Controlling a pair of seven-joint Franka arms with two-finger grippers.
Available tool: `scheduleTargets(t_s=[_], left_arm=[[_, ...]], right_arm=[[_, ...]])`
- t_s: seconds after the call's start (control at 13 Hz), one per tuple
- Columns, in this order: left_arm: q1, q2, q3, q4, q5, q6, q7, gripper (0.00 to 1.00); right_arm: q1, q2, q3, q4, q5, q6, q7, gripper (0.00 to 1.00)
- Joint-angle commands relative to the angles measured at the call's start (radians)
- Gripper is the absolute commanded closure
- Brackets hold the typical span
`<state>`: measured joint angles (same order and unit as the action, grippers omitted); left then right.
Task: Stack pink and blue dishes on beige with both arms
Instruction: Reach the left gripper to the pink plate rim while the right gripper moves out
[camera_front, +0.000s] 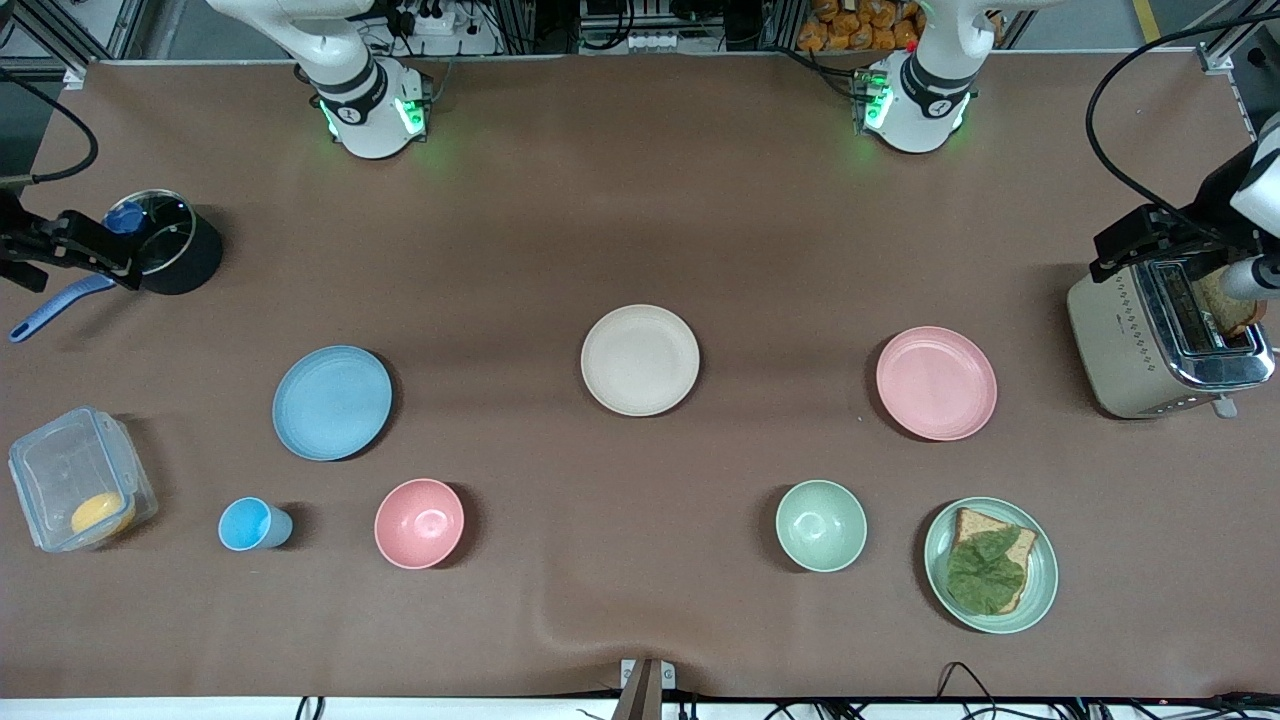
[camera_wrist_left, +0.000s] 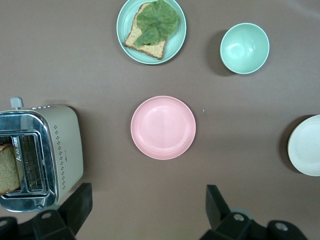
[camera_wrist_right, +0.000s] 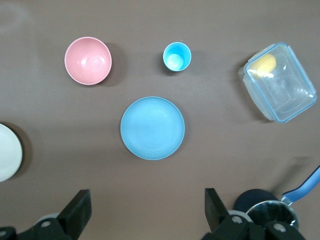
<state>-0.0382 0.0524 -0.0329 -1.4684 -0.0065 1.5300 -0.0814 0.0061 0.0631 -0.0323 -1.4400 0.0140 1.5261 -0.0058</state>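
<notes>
The beige plate (camera_front: 640, 360) lies flat at the table's middle, its edge showing in both wrist views (camera_wrist_left: 306, 145) (camera_wrist_right: 7, 152). The pale pink plate (camera_front: 936, 383) (camera_wrist_left: 163, 127) rests toward the left arm's end. The light blue plate (camera_front: 332, 403) (camera_wrist_right: 152, 128) rests toward the right arm's end. My left gripper (camera_wrist_left: 149, 205) hangs open high over bare table beside the pink plate. My right gripper (camera_wrist_right: 148, 205) hangs open high over bare table beside the blue plate. Neither gripper holds anything; both show in the front view.
Nearer the front camera stand a blue cup (camera_front: 254, 524), a pink bowl (camera_front: 419, 523), a green bowl (camera_front: 821, 525) and a green plate with bread and leaf (camera_front: 990, 565). A toaster (camera_front: 1165, 340), a clear box (camera_front: 80, 492) and a black pot (camera_front: 165, 240) sit at the table's ends.
</notes>
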Motion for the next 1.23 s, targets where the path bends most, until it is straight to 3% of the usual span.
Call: scheduleTargets(t_s=[0.0, 0.31, 0.62, 0.92, 1.15], left_arm=[[0.01, -0.016, -0.016, -0.006, 0.003, -0.039, 0.017, 0.0], [0.012, 0.036, -0.008, -0.006, 0.055, -0.033, 0.037, 0.0], [0.032, 0.174, -0.007, -0.072, 0.062, 0.024, 0.034, 0.0], [0.046, 0.199, -0.005, -0.313, 0.068, 0.302, 0.032, 0.0], [0.088, 0.225, -0.005, -0.507, 0.068, 0.586, 0.038, 0.0]], right_arm=[[-0.003, -0.011, 0.003, -0.011, 0.026, 0.0, 0.035, 0.0], [-0.006, -0.006, 0.003, -0.002, 0.023, 0.0, 0.023, 0.0], [0.0, -0.006, 0.005, 0.001, 0.018, 0.0, 0.02, 0.0], [-0.002, -0.006, 0.006, 0.001, 0.021, -0.035, 0.02, 0.0], [0.011, 0.064, 0.006, -0.007, 0.023, -0.046, 0.023, 0.0]])
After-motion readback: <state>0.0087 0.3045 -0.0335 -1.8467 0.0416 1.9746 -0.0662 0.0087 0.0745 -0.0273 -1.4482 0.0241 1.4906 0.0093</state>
